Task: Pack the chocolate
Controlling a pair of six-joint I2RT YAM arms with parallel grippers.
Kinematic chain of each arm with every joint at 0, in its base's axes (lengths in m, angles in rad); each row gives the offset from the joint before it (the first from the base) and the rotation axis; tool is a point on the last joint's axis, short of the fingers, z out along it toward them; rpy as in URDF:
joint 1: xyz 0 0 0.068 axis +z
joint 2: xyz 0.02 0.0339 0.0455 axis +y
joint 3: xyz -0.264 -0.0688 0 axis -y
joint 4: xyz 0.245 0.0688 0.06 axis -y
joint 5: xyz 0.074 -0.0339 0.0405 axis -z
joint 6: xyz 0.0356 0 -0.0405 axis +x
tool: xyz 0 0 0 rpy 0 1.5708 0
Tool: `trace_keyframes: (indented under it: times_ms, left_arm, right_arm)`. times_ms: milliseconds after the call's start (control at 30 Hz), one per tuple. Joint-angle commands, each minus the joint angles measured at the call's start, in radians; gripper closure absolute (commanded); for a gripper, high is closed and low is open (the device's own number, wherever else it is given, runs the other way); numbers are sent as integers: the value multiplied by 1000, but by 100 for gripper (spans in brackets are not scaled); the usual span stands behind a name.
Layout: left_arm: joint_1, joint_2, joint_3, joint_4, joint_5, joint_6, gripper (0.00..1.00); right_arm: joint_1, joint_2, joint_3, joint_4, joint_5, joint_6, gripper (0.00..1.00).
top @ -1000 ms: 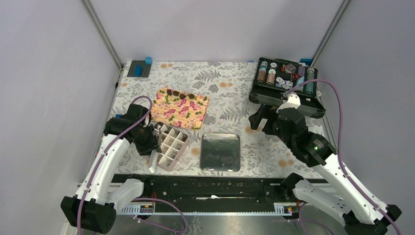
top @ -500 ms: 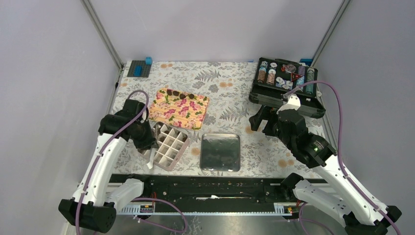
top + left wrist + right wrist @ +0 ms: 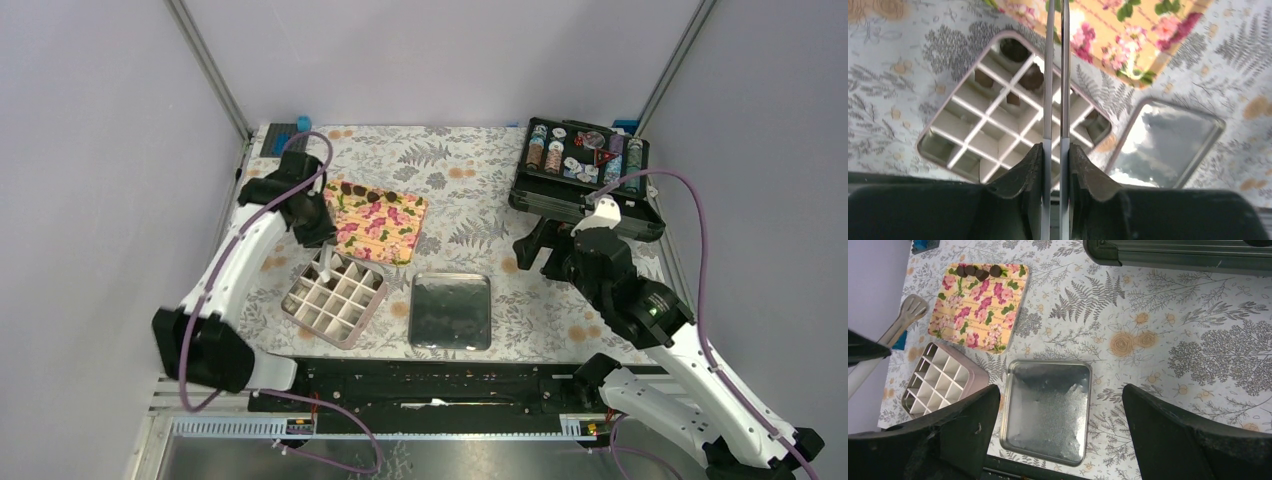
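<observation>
Mid-pack: left gripper (image 3: 1056, 150) clamps tongs (image 3: 1048, 75) over box (image 3: 960, 122) — next needs tips astride board's (image 3: 385, 225) chocolates (image 3: 979, 272). Right gripper (image 3: 1060, 410) spread wide — idle.

walls (image 3: 430, 60): plain pale lilac | corner posts (image 3: 205, 65): grey metal | table (image 3: 470, 170): fern-and-flower patterned cloth | light: even

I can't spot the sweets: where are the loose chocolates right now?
In the top view, the chocolate pieces lie in a row on the floral board's far edge, left of centre, beyond the pink gridded box and the tongs.
</observation>
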Motion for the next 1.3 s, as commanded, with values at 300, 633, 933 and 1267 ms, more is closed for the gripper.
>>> trace_keyframes:
  times_ms: [300,633,933,1267]
  left_arm:
    - [-1,294,64,261,-60,66,89]
    - [-1,381,93,280,-59,82,74]
    - [-1,429,124,277,-55,95,60]
    - [4,478,168,279,-58,93,59]
  right_arm:
    - [-1,-17,49,-50,55,8,1]
    - [-2,12,72,-47,51,2,1]
    - [-1,14,74,-48,54,7,1]
    - [-2,20,71,-47,58,7,1]
